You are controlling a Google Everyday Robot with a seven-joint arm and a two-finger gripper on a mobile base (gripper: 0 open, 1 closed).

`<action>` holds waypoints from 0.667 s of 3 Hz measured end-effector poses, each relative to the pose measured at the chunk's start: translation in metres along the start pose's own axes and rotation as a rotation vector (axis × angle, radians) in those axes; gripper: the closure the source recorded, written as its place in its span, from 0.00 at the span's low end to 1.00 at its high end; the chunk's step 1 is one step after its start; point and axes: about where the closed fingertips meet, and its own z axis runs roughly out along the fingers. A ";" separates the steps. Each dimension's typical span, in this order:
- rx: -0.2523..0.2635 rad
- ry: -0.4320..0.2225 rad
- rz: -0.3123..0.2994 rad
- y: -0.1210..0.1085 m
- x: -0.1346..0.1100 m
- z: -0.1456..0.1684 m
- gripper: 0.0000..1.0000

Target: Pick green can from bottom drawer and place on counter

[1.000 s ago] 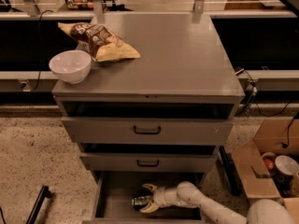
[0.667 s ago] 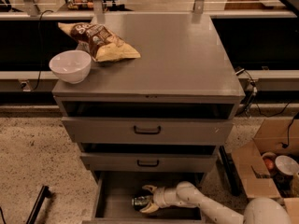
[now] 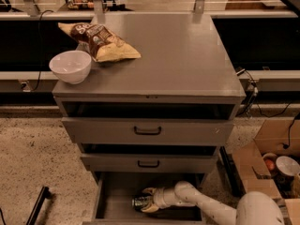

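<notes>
Camera view: the green can (image 3: 137,202) was recorded lying on its side on the floor of the opened bottom drawer (image 3: 112,196), with the gripper (image 3: 146,200) reached in from the right on a white arm (image 3: 208,204), its jaws set one above and one below the can and still closing on it. On the counter (image 3: 178,55) were listed a white bowl (image 3: 70,66) at the front left corner and a crisp bag (image 3: 101,41) just behind it, the two upper drawers (image 3: 147,131) being slightly drawn out.

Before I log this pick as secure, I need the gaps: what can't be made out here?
Camera view:
- green can: partly hidden by the gripper, in shadow inside the bottom drawer.
- That drawer's front: cut off by the lower frame edge.
- upper drawers: insides dark, covered from above.
</notes>
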 end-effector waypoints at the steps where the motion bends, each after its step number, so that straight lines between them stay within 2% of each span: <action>1: -0.013 0.013 0.003 0.002 0.004 0.003 0.54; 2: -0.009 -0.034 0.002 0.003 -0.002 -0.001 0.73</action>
